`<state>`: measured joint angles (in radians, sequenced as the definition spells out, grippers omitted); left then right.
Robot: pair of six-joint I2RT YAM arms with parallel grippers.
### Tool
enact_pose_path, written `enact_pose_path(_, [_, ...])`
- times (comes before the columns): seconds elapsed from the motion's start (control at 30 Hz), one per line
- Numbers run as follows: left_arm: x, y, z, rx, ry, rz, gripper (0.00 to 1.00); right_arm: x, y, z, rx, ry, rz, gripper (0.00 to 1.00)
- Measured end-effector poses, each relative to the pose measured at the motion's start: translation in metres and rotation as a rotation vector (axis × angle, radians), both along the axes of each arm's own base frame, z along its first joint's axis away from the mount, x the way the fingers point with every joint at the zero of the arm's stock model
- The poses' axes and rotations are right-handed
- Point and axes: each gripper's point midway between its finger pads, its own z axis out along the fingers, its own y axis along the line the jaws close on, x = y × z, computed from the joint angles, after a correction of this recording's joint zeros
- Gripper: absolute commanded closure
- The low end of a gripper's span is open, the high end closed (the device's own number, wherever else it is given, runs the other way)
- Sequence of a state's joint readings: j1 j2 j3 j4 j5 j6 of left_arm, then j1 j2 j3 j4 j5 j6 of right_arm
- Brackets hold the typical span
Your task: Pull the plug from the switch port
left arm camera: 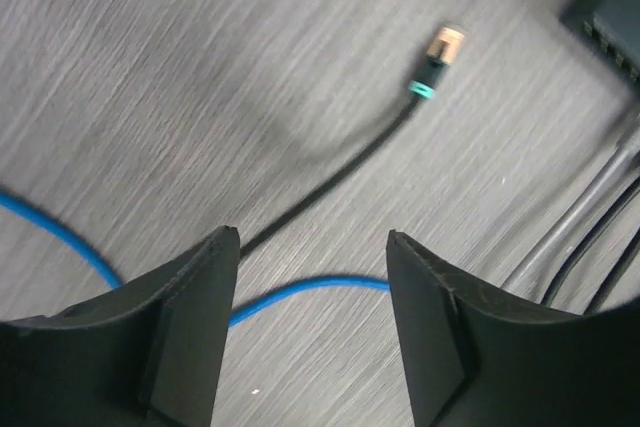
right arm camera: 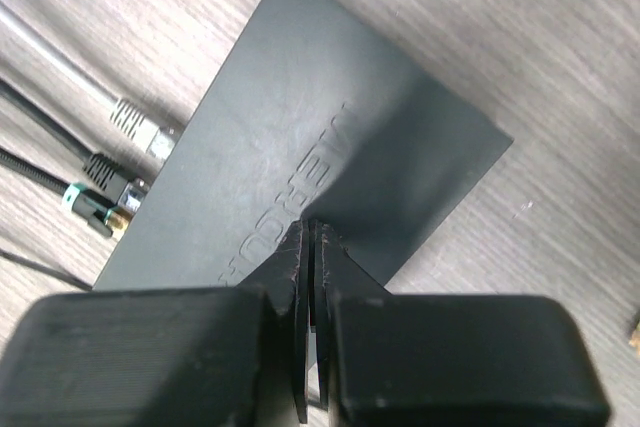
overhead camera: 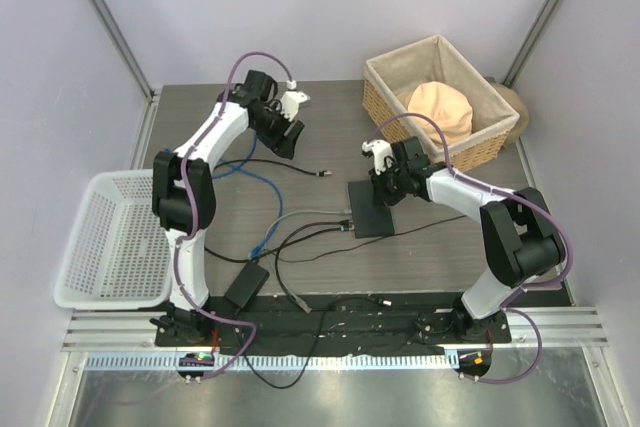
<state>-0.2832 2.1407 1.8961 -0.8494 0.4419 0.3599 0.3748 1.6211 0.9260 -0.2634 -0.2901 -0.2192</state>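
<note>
The switch [overhead camera: 368,209] is a flat dark-grey box lying mid-table; its top face [right arm camera: 320,147] fills the right wrist view. My right gripper [right arm camera: 311,229] is shut, its tips resting on the top of the box [overhead camera: 385,185]. Three plugs [right arm camera: 135,127] still sit in the ports on its left edge. A loose plug [left arm camera: 440,51] with a teal collar and a gold tip lies on the table at the end of a black cable, apart from the switch [left arm camera: 612,9]. My left gripper [left arm camera: 312,242] hangs open above the table behind that plug [overhead camera: 322,174], holding nothing.
A blue cable [left arm camera: 310,287] runs across the table under my left fingers. A white plastic basket [overhead camera: 108,237] stands at the left edge. A wicker basket [overhead camera: 385,97] holding a peach-coloured lump is at the back right. A black power adapter [overhead camera: 247,285] lies near the front.
</note>
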Motion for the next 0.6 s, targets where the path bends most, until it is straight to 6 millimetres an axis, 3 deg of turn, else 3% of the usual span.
enact_pose_path(0.13, [-0.007,-0.004,0.001,0.095,-0.102,-0.116,0.32,0.007,0.003,0.0,0.004,-0.008,0.0,0.99])
enact_pose_path(0.33, [-0.012,-0.006,-0.032,0.21,-0.144,-0.276,0.34,0.014,0.005,0.001,0.006,-0.016,-0.001,0.99])
enact_pose_path(0.6, [-0.012,0.0,-0.048,0.285,-0.129,-0.426,0.37,0.014,0.005,0.001,0.005,-0.017,0.001,0.99])
